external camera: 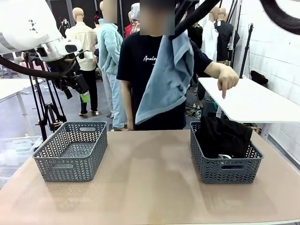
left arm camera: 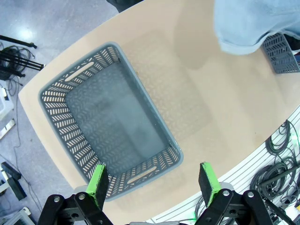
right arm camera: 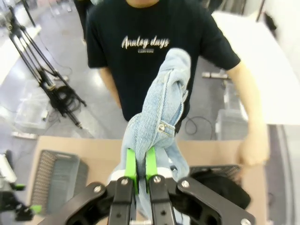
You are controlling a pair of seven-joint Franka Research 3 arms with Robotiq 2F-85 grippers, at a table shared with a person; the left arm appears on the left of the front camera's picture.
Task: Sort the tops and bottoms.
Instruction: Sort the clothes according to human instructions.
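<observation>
Your right gripper (right arm camera: 140, 171) has its green pads clamped on the pale light-blue denim shorts (external camera: 166, 77), which hang high above the tan table (external camera: 150, 187), in front of the standing person's black T-shirt (external camera: 138, 61). Your left gripper (left arm camera: 152, 183), fingers spread wide apart and holding nothing, hovers over the grey plastic lattice basket on the left (external camera: 70, 150). The matching grey basket on the right (external camera: 225, 166) holds a crumpled black garment (external camera: 224, 136), and the person's hand (external camera: 227, 77) points a finger down towards it.
</observation>
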